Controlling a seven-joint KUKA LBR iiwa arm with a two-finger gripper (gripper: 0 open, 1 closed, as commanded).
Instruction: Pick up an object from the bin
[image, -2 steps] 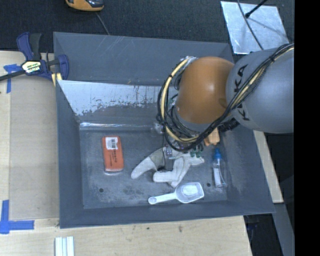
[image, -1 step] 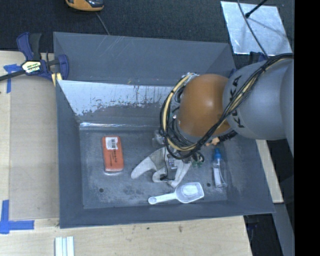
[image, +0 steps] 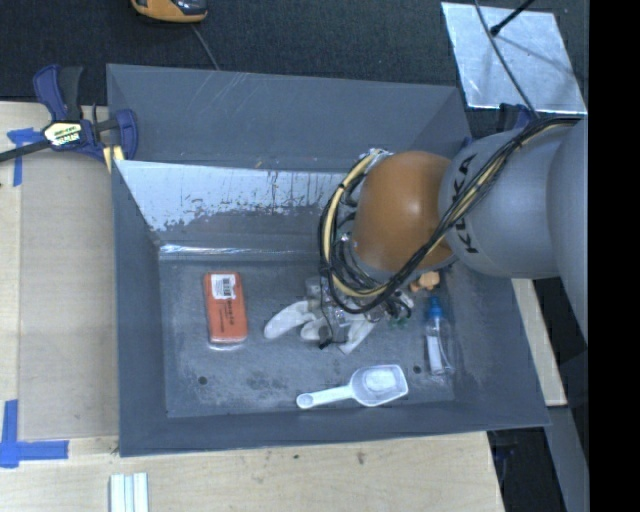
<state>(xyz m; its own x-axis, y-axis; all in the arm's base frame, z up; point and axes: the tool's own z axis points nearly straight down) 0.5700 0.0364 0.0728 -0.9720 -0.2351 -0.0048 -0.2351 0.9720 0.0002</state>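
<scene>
My gripper (image: 327, 328) low at centre of the bin (image: 255, 385), over a crumpled white object (image: 285, 320), probably my pick; open or closed, I cannot tell. White scoop (image: 365, 386) lies nearer, orange block (image: 226, 309) left.

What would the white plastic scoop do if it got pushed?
The white plastic scoop looks thin and hollow, so it is probably light and would likely slide. It lies flat, so rolling seems unlikely. Its smooth handle may be slippery.
</scene>
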